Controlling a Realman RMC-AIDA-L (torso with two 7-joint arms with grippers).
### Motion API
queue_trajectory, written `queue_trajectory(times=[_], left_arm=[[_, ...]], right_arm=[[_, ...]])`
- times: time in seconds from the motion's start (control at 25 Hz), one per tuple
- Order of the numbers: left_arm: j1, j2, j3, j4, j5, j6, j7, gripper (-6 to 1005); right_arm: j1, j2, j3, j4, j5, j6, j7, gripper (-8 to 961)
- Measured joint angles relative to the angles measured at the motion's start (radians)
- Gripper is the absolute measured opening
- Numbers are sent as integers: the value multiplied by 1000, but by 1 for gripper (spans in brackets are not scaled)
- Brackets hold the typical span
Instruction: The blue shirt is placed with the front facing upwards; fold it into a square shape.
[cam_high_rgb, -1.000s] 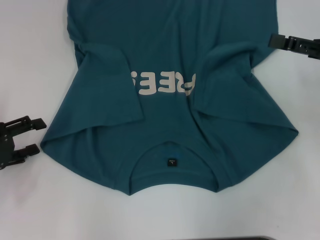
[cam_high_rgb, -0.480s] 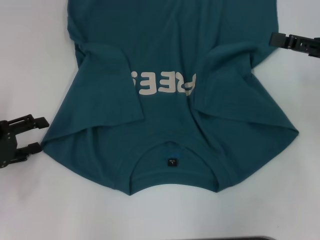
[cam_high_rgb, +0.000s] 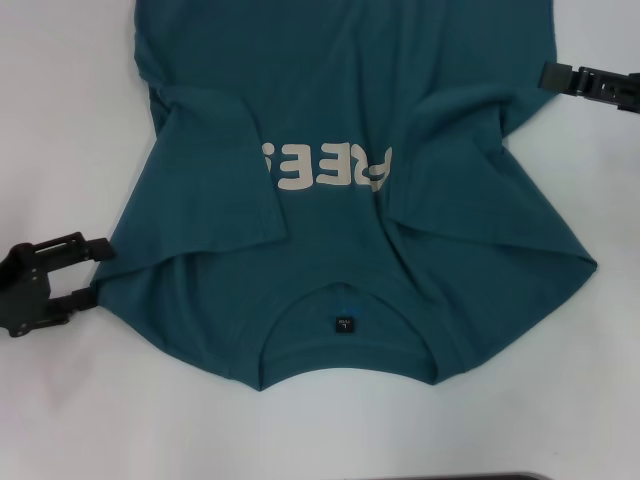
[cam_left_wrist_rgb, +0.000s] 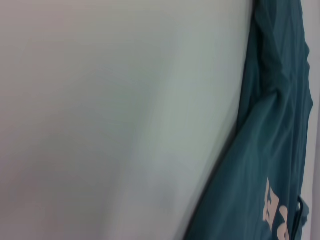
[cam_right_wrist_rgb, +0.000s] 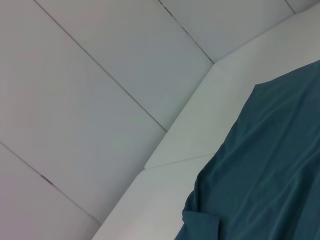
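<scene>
The left end effector (cam_high_rgb: 88, 270), fingers apart, sits at the lower left of the head view with its tips at the shirt (cam_high_rgb: 350, 150) shoulder edge. The right end effector (cam_high_rgb: 555, 76) waits at the upper right beside the shirt's side; I cannot tell its finger state. The step looks like reaching for a side fold; next, closing on the edge. The shirt lies flat on the table (cam_high_rgb: 60, 120), collar toward the bottom, long axis running up the frame, letters up.

bg: white table (cam_high_rgb: 60, 120) | floor: pale grey tiles (cam_right_wrist_rgb: 75, 100), dark grout | light even
</scene>
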Motion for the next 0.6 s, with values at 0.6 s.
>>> queue_trajectory(times=[0.6], left_arm=[[-29,-21,7,-12,-28,95,30,841]], right_arm=[[-1,0,0,0,-1,0,1,922]])
